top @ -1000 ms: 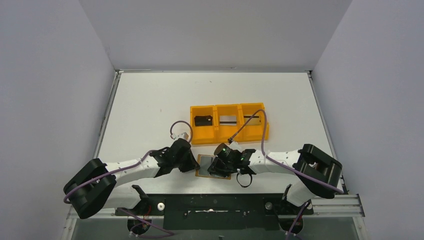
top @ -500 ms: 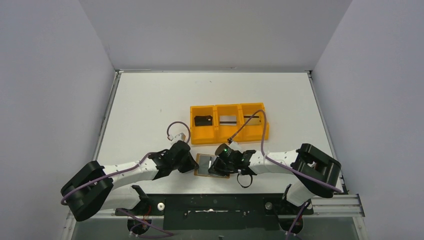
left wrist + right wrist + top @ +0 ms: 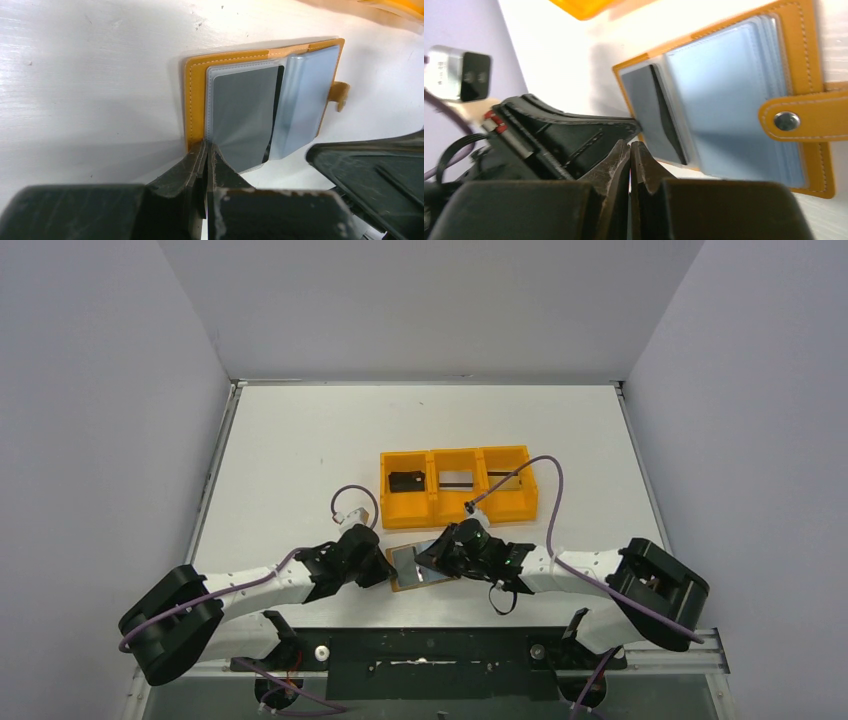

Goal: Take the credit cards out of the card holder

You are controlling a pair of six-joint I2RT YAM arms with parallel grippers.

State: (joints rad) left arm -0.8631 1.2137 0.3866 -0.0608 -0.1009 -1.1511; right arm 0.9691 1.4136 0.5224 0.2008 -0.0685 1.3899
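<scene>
My top camera looks down from above and behind me over the whole table (image 3: 300,440). Both wrist cameras sit low and close over the card holder (image 3: 195,100) (all three views share it).

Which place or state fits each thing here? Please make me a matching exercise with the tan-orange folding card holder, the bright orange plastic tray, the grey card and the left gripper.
Things:
1. tan-orange leather-like folding card holder
2. bright orange three-compartment plastic tray
3. grey flat card
4. left gripper

Places or states:
A. shut, tips at the holder's edge
B. inside a clear pocket
C. lying open on the white table
D. farther back on the table than the holder

Pairs: 1-C, 2-D, 3-B, 4-A.
</scene>
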